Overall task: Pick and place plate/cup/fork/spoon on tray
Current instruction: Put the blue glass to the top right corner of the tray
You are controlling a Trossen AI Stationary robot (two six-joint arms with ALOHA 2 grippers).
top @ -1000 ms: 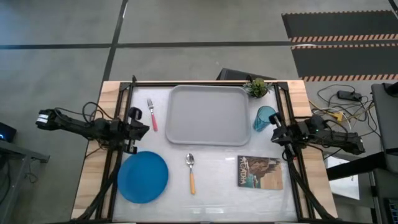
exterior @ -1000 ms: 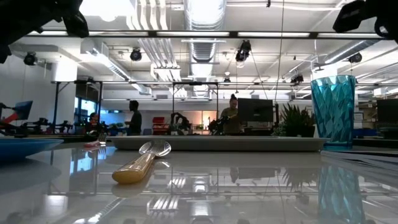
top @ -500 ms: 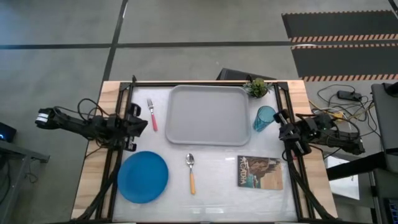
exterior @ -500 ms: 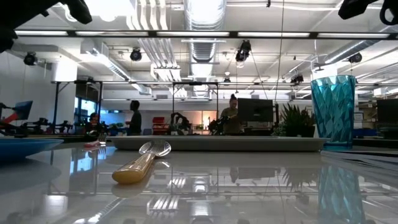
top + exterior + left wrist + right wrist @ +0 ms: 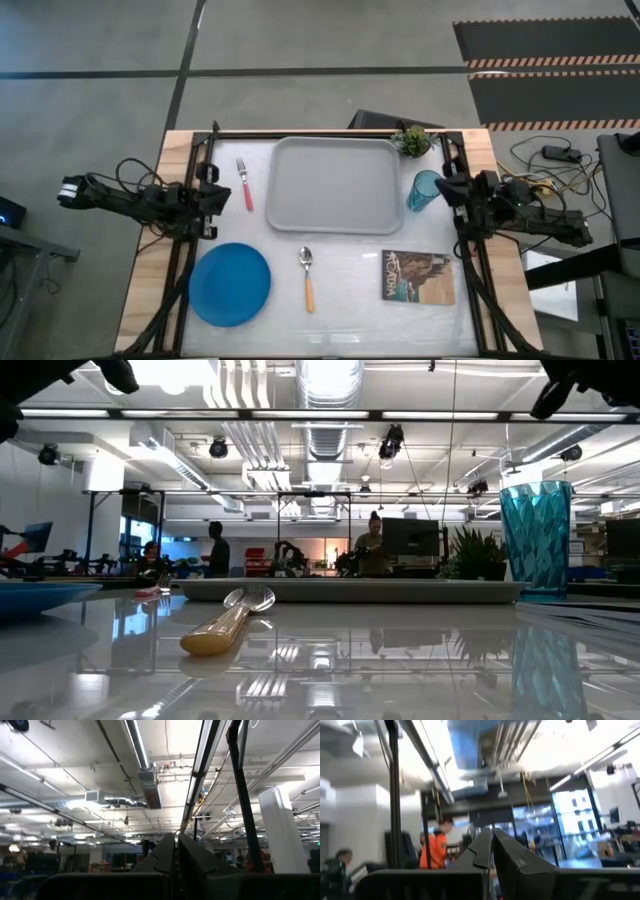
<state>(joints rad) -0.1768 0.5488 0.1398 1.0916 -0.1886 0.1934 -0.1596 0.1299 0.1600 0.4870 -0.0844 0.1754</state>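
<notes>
The grey tray (image 5: 335, 222) lies at the table's far middle. The pink-handled fork (image 5: 243, 184) lies left of it. The blue plate (image 5: 230, 284) lies at the near left. The orange-handled spoon (image 5: 307, 277) lies near of the tray and also shows in the low view (image 5: 225, 625). The teal cup (image 5: 425, 190) stands upright right of the tray and shows in the low view too (image 5: 536, 540). My left gripper (image 5: 215, 190) is at the table's left edge beside the fork, shut and empty (image 5: 175, 840). My right gripper (image 5: 447, 190) is just right of the cup, shut and empty (image 5: 492, 835).
A brown picture book (image 5: 417, 277) lies at the near right. A small green potted plant (image 5: 411, 140) stands at the tray's far right corner. Dark frame rails run along the table's left and right edges. People stand in the room beyond the table.
My left gripper has drawn back a little toward the table's left and far edges. My right gripper has swung toward the far edge, ending beside the cup. No object has moved.
</notes>
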